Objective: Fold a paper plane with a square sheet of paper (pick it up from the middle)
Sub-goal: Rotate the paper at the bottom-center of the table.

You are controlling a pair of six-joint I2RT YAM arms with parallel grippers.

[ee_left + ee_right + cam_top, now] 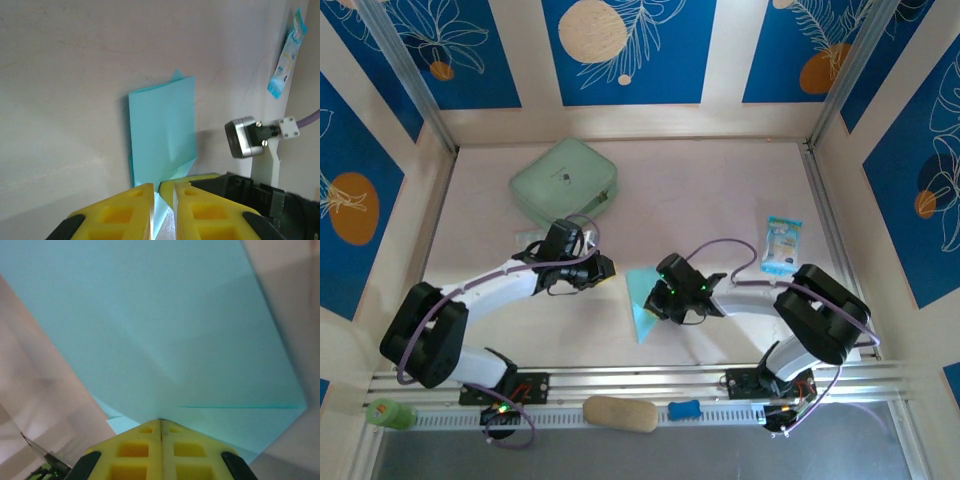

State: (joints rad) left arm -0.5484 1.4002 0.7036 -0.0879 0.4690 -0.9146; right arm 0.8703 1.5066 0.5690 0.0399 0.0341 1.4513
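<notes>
The partly folded paper [640, 303] lies near the middle of the worktop, a little toward 6 o'clock, with its point aimed at 6. The left end effector [603, 268] hovers just short of its 10 o'clock corner and the right end effector [659, 296] rests over its 3 o'clock edge.

In the left wrist view the yellow fingers [117, 212] stand at a narrow slit with cyan showing through it. No layer is actually pinched there. In the right wrist view the pads [142, 437] meet with no gap, right where a crease reaches their tips. Whether they clamp a flap or only press on it is unclear.

The main risk, as I judge it, is the two arms pulling unevenly. If one drags while the other holds loosely, the thin sheet could skid on the smooth worktop, skew the crease or tear at the corner.

Since the left slit holds nothing, a lift would leave the flap behind and the fold would spring open. Pressing too hard on the right could crumple the layers. The two end effectors are also close together, so a careless sweep could knock them against each other.

The case [565, 182] at 11 o'clock and the packet [782, 245] at 3 o'clock lie well apart from all this.
</notes>
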